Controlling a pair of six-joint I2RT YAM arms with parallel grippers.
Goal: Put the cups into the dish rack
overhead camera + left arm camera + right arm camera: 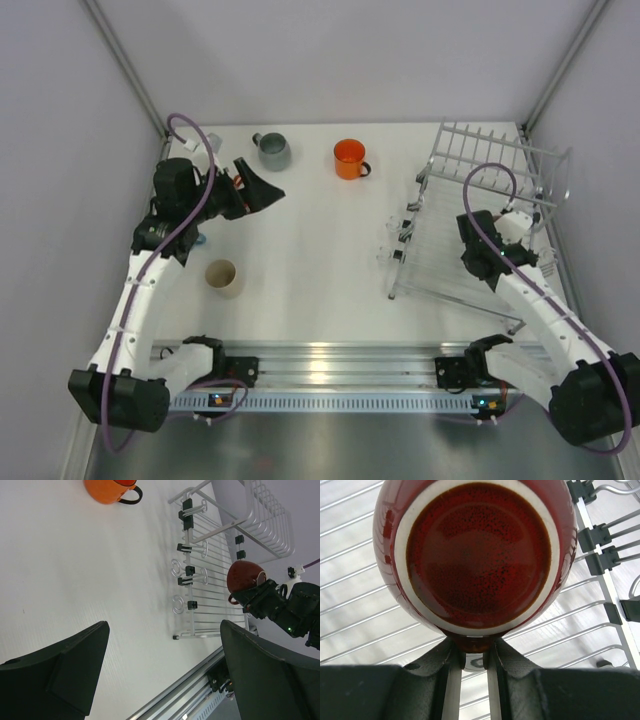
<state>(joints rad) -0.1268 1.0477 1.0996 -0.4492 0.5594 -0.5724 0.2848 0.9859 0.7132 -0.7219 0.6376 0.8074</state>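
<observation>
My right gripper (pixel 474 655) is shut on the handle of the dark red cup (pixel 477 555). The cup's base faces the wrist camera, and it hangs over the wire grid of the dish rack (pixel 360 625). In the left wrist view the same dark red cup (pixel 244 575) sits over the rack's (pixel 215 570) flat base. My left gripper (pixel 165 660) is open and holds nothing above bare table, just in front of the grey cup (pixel 271 150). The bright orange cup (pixel 350 158) stands at the back centre. Near my left arm stands the cream cup (pixel 224 278). The dish rack (pixel 455 270) fills the right side.
The rack's upright tines (pixel 495 150) rise at the back right corner. Grey walls close in the table on the left, back and right. An aluminium rail (pixel 330 360) with the arm bases runs along the near edge.
</observation>
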